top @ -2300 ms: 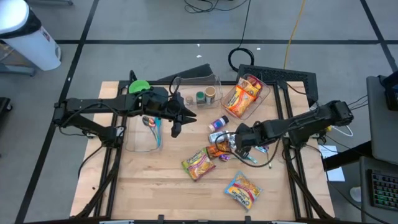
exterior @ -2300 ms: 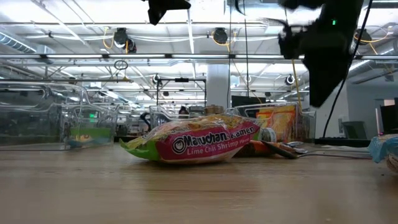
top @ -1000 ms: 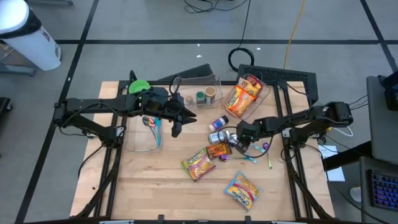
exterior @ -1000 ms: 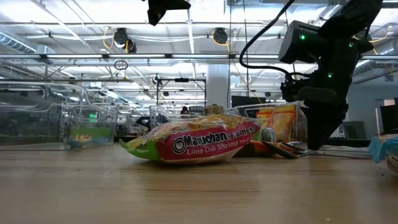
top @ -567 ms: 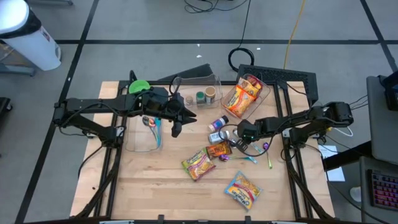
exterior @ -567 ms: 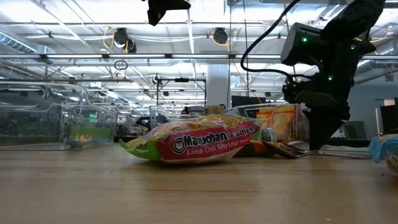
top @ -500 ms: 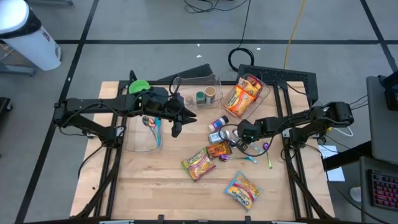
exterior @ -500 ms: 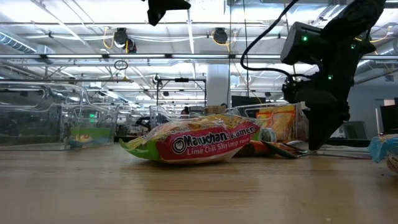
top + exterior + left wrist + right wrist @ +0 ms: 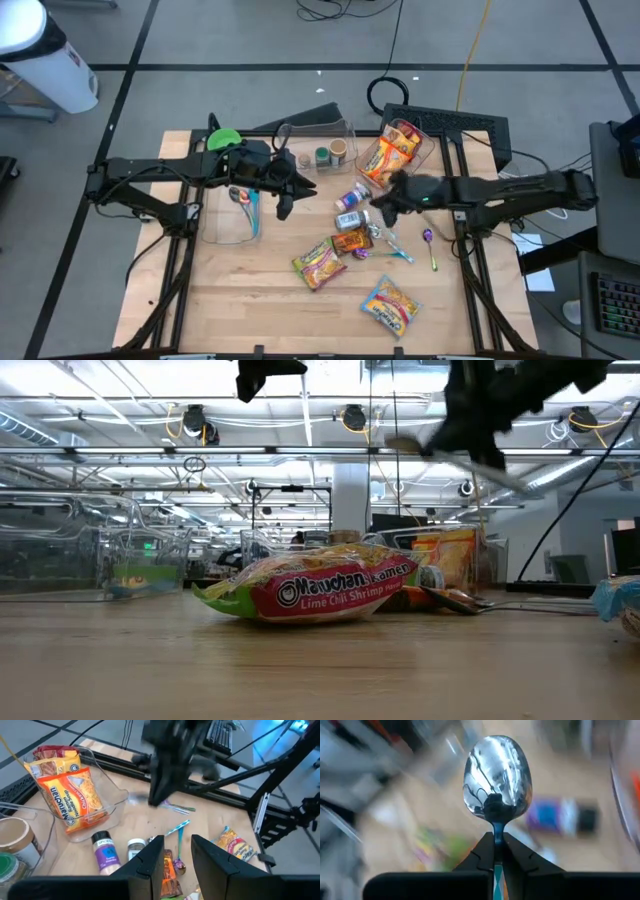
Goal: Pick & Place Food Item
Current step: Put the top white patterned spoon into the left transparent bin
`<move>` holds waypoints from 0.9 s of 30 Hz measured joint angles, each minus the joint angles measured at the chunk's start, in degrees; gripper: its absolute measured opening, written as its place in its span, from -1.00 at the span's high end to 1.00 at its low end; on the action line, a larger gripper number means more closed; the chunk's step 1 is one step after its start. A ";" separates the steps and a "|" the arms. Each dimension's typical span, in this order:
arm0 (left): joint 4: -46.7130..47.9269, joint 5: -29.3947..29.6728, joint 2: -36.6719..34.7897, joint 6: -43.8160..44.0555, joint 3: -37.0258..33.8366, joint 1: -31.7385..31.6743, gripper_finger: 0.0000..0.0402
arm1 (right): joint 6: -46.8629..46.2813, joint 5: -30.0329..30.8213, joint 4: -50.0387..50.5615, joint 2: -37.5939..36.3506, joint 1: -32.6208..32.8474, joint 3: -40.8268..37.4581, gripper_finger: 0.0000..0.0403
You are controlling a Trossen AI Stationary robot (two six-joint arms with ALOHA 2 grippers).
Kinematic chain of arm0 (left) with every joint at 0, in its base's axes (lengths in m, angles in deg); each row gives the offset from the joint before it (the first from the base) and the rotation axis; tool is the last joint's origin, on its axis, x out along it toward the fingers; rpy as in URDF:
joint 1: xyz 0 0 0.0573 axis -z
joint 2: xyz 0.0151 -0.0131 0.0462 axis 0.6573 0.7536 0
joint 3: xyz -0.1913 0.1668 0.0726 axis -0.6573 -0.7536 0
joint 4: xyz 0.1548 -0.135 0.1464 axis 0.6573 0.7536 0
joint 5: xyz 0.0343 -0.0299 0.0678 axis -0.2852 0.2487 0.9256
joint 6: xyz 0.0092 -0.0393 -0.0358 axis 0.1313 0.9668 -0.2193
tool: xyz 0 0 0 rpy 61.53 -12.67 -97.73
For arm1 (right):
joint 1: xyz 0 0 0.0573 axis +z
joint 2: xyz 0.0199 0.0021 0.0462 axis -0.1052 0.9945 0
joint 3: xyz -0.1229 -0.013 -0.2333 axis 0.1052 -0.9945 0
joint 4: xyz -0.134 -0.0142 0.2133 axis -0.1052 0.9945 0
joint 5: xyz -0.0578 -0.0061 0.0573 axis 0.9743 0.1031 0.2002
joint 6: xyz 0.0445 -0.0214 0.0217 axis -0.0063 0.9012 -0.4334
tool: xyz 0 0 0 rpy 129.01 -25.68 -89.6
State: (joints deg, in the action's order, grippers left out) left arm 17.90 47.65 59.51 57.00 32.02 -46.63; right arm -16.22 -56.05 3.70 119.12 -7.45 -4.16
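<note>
Right gripper (image 9: 494,851) pinched tight on a spoon (image 9: 496,777), raised clear of the table (image 9: 250,300); below it, an orange snack packet (image 9: 351,241) and ramen pack (image 9: 319,263). Left gripper (image 9: 171,851) slightly parted, empty, hovering by a clear bin (image 9: 228,232).

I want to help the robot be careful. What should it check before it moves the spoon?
1. Right hand shut on the spoon: ok.
2. Spoon lifted off the table: ok, the low view shows it up high.
3. Spoon sits straight in the grip: ok, its bowl points forward past the fingers.
4. Left hand out of the way: ok, it hangs beside the left bin.
5. Path clear: cannot tell; bottles and a packet lie just below.
6. Spoon is a food item: not ok.
</note>
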 joint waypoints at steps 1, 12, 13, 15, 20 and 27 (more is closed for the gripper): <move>-0.20 -0.03 0.00 0.51 0.00 0.00 0.49 | 0.02 1.24 -3.11 -1.49 0.02 0.02 0.98; -9.32 -8.94 1.65 10.43 -0.03 -1.61 0.49 | 8.93 6.45 -30.15 -4.30 -0.09 0.11 0.99; -10.82 -10.58 2.38 10.69 -0.04 -1.63 0.49 | 9.90 5.96 -31.96 -3.37 -0.09 0.10 0.99; -14.62 -14.08 3.95 11.13 -0.04 -1.60 0.49 | 11.01 5.68 -36.09 -1.13 -0.09 0.09 0.99; -22.82 -21.56 8.83 13.70 -0.04 -1.53 0.49 | 11.73 2.23 -48.16 4.72 -0.11 0.09 0.99; -29.51 -23.23 13.38 16.43 -0.04 -1.58 0.49 | 11.65 -2.00 -63.74 9.59 -0.11 0.09 0.99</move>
State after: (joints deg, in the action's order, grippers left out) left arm -11.60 24.42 72.89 73.43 31.98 -48.22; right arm -4.57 -58.05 -60.04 128.72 -7.56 -4.07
